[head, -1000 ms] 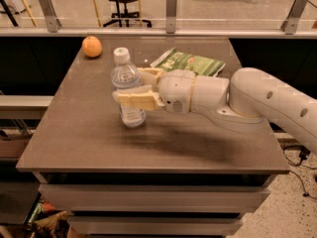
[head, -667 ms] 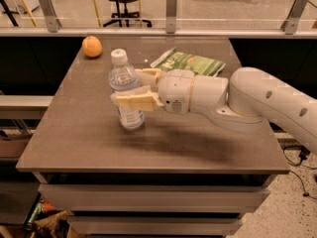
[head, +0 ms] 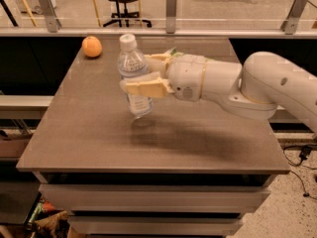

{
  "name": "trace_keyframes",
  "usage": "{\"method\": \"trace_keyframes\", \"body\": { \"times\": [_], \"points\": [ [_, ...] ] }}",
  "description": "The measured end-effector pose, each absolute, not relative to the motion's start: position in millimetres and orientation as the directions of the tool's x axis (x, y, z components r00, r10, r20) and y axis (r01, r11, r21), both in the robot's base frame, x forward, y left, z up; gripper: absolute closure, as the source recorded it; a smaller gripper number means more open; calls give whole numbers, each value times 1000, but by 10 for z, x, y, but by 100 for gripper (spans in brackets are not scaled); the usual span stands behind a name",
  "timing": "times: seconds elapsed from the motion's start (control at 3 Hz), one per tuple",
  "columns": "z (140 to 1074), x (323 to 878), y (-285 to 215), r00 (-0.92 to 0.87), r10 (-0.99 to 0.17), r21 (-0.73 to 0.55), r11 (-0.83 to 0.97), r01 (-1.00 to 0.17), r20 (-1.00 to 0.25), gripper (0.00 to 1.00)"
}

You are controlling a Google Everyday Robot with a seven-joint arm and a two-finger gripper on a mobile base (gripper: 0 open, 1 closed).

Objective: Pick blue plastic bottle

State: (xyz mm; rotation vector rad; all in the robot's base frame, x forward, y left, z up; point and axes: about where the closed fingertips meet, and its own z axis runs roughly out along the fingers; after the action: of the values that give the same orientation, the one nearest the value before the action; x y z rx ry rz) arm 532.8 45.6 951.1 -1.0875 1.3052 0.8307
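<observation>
The blue plastic bottle (head: 133,68) is a clear bottle with a white cap and a pale label. It hangs upright a little above the grey table (head: 89,133), its base off the surface. My gripper (head: 141,76) reaches in from the right on a white arm. Its cream fingers (head: 146,88) are shut on the bottle's middle, one in front of it and one behind.
An orange (head: 92,46) lies at the table's far left corner. A green packet (head: 171,53) lies behind my gripper, mostly hidden by it. A glass railing and an office chair stand beyond the table. Shelves sit under the tabletop.
The bottle has risen off the table in my gripper and now hangs above the surface. The arm has lifted slightly with it.
</observation>
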Motion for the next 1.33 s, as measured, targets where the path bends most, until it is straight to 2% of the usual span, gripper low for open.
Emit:
{"method": "trace_keyframes", "body": {
  "times": [0.67,1.33],
  "points": [
    [10000,5545,85,236,-136,-264,254,-930,-962,100],
    [10431,5549,60,304,-193,-341,205,-917,-933,100]
  ]
}}
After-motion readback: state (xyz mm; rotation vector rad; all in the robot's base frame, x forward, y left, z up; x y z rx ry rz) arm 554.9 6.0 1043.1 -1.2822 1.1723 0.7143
